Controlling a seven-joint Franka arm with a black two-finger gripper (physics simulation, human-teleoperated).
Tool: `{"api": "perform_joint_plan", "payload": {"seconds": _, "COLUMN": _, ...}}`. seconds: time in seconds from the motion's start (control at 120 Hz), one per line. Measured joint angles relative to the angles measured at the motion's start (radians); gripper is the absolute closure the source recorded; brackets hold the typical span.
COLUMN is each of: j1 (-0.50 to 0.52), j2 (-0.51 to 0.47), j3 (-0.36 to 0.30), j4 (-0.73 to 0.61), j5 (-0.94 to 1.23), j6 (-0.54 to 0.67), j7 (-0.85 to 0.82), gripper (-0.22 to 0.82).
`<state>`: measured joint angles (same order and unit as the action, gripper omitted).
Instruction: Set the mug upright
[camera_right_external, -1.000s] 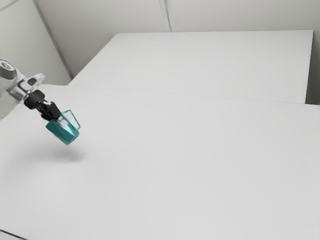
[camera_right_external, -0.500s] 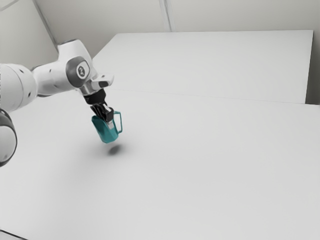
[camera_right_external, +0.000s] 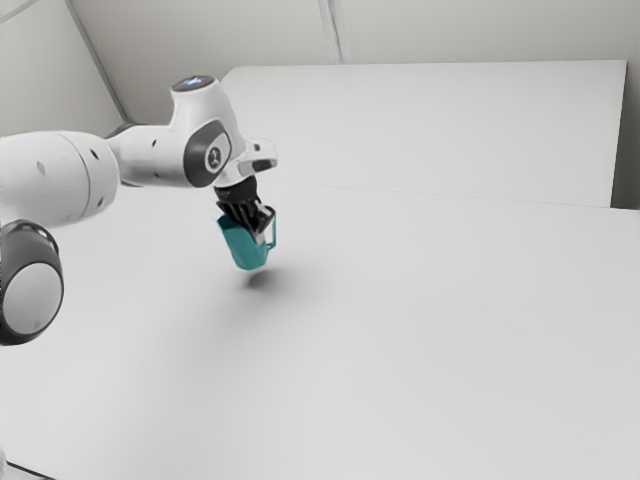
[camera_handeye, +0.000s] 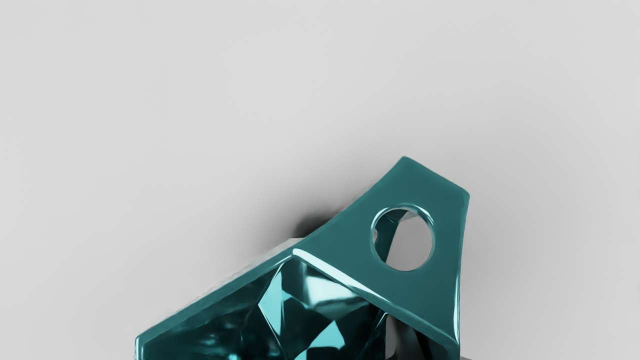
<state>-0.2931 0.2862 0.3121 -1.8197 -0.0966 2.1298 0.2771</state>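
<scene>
Stretching across most of the exterior view, the white table (camera_right_external: 430, 340) has a thin seam toward its far side, and past that sits a pale flat panel (camera_right_external: 430, 125), also with a visible edge on the exterior view's right. Grey walls (camera_right_external: 480, 30) rise behind, 1 with a narrow vertical strip (camera_right_external: 335, 30). Loads of tabletop runs off toward the exterior view's right and bottom, and the panel's far edge is well apart from the mug.

The white Franka arm (camera_right_external: 155, 155) comes in from the exterior view's left and ends in the black 2-finger gripper (camera_right_external: 258, 235), pointing down. It's got the teal faceted mug (camera_right_external: 244, 248) pinched by its wall, 1 finger (camera_handeye: 395, 342) inside and 1 outside. The mug looks to be up off the tabletop, base down but tilted, mouth leaning to the exterior view's left. Its handle (camera_right_external: 273, 228) is on the exterior view's right and, in the wrist view, has a round hole through its flat top. Just below the mug there's a small dark shadow (camera_right_external: 256, 281) on the table.
</scene>
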Motion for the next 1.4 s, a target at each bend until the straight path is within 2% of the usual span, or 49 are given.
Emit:
{"api": "perform_joint_plan", "payload": {"seconds": 0.492, "j1": -0.035, "j2": 0.097, "j3": -0.001, "j4": 0.021, "j5": -0.017, "j6": 0.036, "j7": -0.141, "gripper": 0.79}}
{"api": "perform_joint_plan", "payload": {"seconds": 0.692, "j1": -0.071, "j2": 0.092, "j3": 0.011, "j4": 0.025, "j5": -0.001, "j6": 0.033, "j7": -0.169, "gripper": 0.36}}
{"api": "perform_joint_plan", "payload": {"seconds": 0.842, "j1": -0.073, "j2": 0.08, "j3": 0.011, "j4": 0.051, "j5": 0.021, "j6": 0.022, "j7": -0.185, "gripper": 0.18}}
{"api": "perform_joint_plan", "payload": {"seconds": 1.058, "j1": -0.071, "j2": 0.038, "j3": 0.012, "j4": 0.067, "j5": 0.047, "j6": -0.008, "j7": -0.2, "gripper": 0.06}}
{"api": "perform_joint_plan", "payload": {"seconds": 1.2, "j1": -0.031, "j2": -0.052, "j3": 0.005, "j4": 0.104, "j5": 0.089, "j6": -0.093, "j7": -0.197, "gripper": 0.03}}
{"api": "perform_joint_plan", "payload": {"seconds": 1.308, "j1": 0.111, "j2": -0.145, "j3": -0.118, "j4": 0.104, "j5": 0.135, "j6": -0.167, "j7": -0.182, "gripper": 0.02}}
{"api": "perform_joint_plan", "payload": {"seconds": 1.4, "j1": 0.148, "j2": -0.204, "j3": -0.147, "j4": 0.103, "j5": 0.156, "j6": -0.218, "j7": -0.166, "gripper": 0.01}}
